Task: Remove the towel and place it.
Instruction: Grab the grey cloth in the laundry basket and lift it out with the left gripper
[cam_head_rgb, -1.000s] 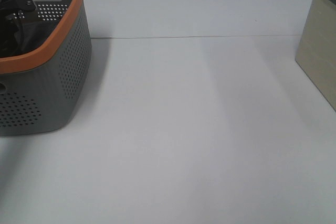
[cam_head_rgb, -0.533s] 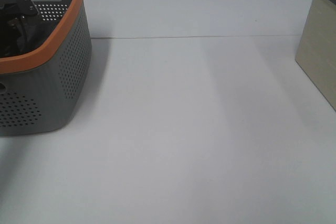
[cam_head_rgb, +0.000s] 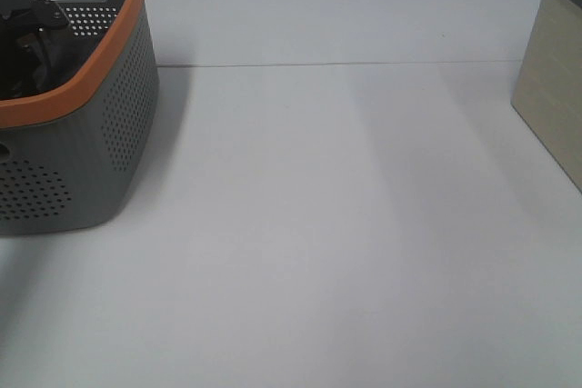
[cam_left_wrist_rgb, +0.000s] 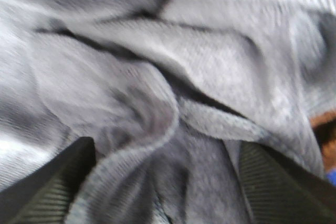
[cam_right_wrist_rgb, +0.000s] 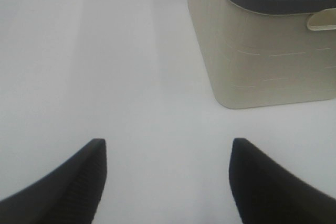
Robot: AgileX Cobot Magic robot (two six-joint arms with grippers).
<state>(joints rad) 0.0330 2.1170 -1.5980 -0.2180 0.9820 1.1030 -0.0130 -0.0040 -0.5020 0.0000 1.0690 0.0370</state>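
- Fingers [cam_left_wrist_rgb: 50,184] of the left gripper [cam_left_wrist_rgb: 165,192], left wrist view: two dark ribbed pads, spread wide and not closed. A raised fold of the towel [cam_left_wrist_rgb: 210,72] lies between them. No grasp made.
- Towel, same view: plush cloth, crumpled in soft folds, filling nearly the whole view and reading grey here. At one edge are a brown sliver [cam_left_wrist_rgb: 321,120] and a blue speck [cam_left_wrist_rgb: 332,177], both too small to name.
- Fingers [cam_right_wrist_rgb: 63,182] of the right gripper [cam_right_wrist_rgb: 168,182], right wrist view: spread apart, nothing between them, well above the bare table [cam_right_wrist_rgb: 105,51].
- Beige bin [cam_right_wrist_rgb: 262,61], same view: dark grey rim, standing near and ahead of the right gripper. Its inside is mostly hidden.
- Grey perforated basket [cam_head_rgb: 118,134], exterior high view: orange rim, at the far left of the table. The left gripper is down inside it, showing only as a dark part, with the dark towel below the rim. The beige bin stands well apart at the right edge.
- Task status, as judged: nothing removed so far, and the towel sits in the basket. Left to do: close on the fold, lift clear of the rim, carry, set down. The task sentence names no destination.
- Arm pose: the left arm reaches down into the basket, wrist aimed at the cloth. The right arm is out of the exterior view. Its wrist faces the bin and appears idle.
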